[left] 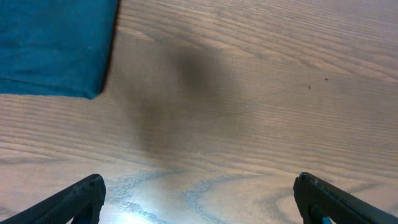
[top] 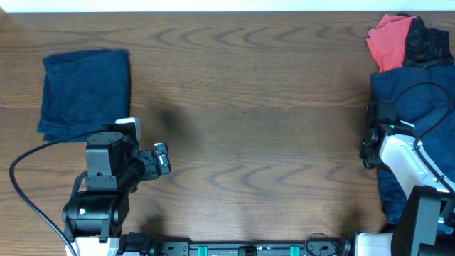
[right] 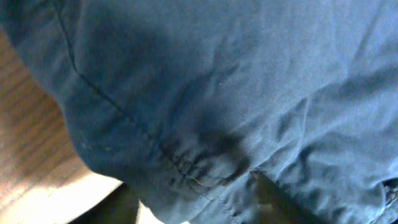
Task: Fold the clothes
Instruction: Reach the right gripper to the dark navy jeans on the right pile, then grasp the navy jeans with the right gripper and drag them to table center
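Two arms are working my table point(top: 249, 142) overhead. The left gripper point(top: 162, 158) is hovering just near of the folded navy cloth point(top: 85, 92) (far left), and the right gripper point(top: 370, 142) is sitting at the unfolded navy garment point(top: 416, 107), far right. Left wrist: jaws are standing spread over bare wood. Right wrist: garment is filling most of the view, so I cannot tell those jaws.

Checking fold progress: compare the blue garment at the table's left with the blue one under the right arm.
The left blue garment is folded into a neat, straight-edged rectangle; the right blue garment lies loose and wrinkled. The left blue garment lies alone; the right blue garment has the right arm over it and red clothing beside it. Both are dark blue cloth on the wooden table.
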`<state>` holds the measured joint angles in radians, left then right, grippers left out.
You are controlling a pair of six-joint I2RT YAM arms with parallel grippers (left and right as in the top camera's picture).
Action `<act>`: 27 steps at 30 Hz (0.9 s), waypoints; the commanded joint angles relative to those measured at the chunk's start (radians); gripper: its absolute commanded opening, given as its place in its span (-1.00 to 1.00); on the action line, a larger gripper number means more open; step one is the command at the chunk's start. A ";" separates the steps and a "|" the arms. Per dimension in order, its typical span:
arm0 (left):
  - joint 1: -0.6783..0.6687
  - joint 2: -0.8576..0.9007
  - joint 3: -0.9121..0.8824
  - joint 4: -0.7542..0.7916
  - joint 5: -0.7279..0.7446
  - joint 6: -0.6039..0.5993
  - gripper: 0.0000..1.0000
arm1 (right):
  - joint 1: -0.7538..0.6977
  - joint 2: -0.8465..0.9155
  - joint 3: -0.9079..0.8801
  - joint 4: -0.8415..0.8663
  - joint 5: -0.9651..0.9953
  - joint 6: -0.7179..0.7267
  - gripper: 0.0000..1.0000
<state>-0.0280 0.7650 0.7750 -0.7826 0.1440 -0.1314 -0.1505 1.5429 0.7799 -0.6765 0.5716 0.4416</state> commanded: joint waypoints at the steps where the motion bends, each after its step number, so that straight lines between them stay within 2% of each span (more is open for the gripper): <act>1: 0.003 0.000 0.016 -0.001 0.005 -0.005 0.96 | -0.008 0.002 0.009 0.008 0.023 0.018 -0.65; 2: 0.003 0.000 0.016 -0.001 0.005 -0.005 0.96 | -0.008 0.002 0.009 0.011 0.023 0.018 -0.87; 3: 0.003 0.000 0.016 -0.001 0.005 -0.005 0.96 | -0.008 0.002 0.009 0.011 0.023 0.018 -0.98; 10: 0.003 0.000 0.016 0.017 0.005 -0.005 0.96 | -0.007 -0.031 0.031 -0.041 0.002 0.018 -0.98; 16: 0.003 0.000 0.016 0.024 0.005 -0.005 0.96 | -0.008 -0.179 0.164 -0.184 -0.031 0.011 -0.98; 21: 0.003 0.000 0.016 0.024 0.005 -0.005 0.96 | -0.003 -0.303 0.365 -0.294 -0.263 -0.126 -0.98; 25: 0.003 0.000 0.016 0.029 0.005 -0.005 0.96 | 0.052 -0.360 0.501 -0.299 -0.621 -0.385 -0.97; 27: 0.003 0.000 0.016 0.035 0.005 -0.005 0.96 | 0.111 -0.373 0.531 -0.299 -0.670 -0.401 -0.98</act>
<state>-0.0280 0.7650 0.7750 -0.7559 0.1482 -0.1314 -0.1272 1.1992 1.2449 -0.9760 0.1993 0.2173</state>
